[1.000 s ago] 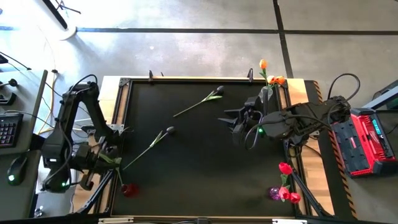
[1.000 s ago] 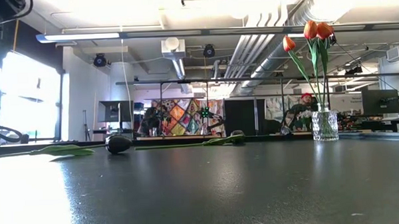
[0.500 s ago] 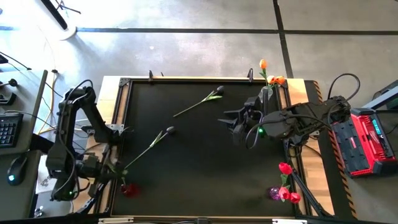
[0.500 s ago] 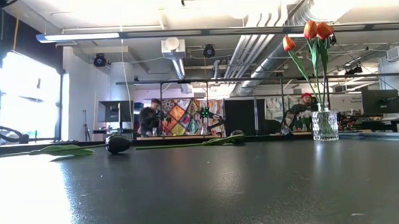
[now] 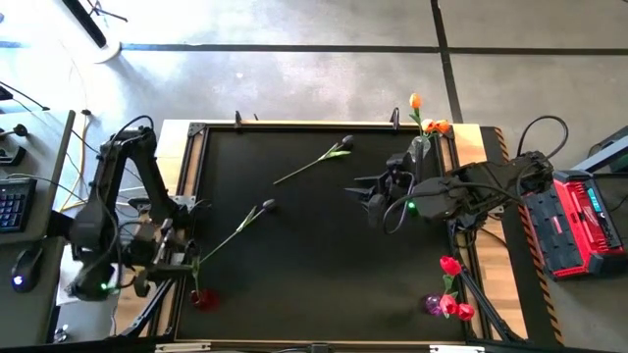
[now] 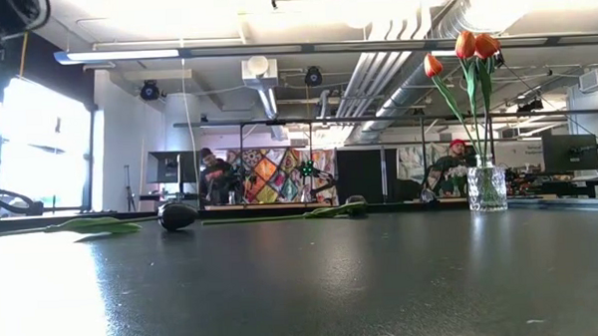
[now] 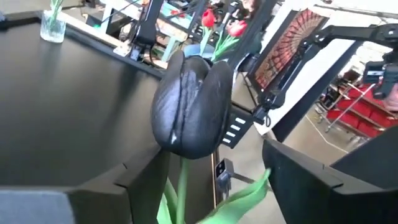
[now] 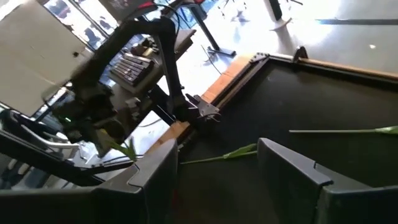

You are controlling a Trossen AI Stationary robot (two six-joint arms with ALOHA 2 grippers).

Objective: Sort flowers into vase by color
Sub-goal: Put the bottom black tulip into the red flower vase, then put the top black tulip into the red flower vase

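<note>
A dark tulip (image 7: 191,106) stands upright between the fingers of my open left gripper (image 7: 214,149), its green stem (image 7: 180,193) apart from both. In the high view this gripper (image 5: 180,257) is at the table's near left corner, and the stem (image 5: 195,277) runs down into a small red vase (image 5: 204,299). Two more dark tulips (image 5: 314,162) (image 5: 237,228) lie flat on the black table. Orange tulips stand in a clear vase (image 6: 487,186) at the far right. Red tulips stand in a purple vase (image 5: 437,304) at the near right. My right gripper (image 5: 363,194) hangs open above the table's right half.
The black table has a raised frame (image 5: 191,167) along its edges. A red case (image 5: 581,224) sits past the right edge, a keyboard (image 5: 12,204) past the left. People move in the room behind the table in the low view.
My left gripper has opened and let go of the dark tulip. It dipped toward the table's near edge, came back and rolled a little. The tulip's stem, which slanted out to the left of the red vase, now stands steeper above it.
</note>
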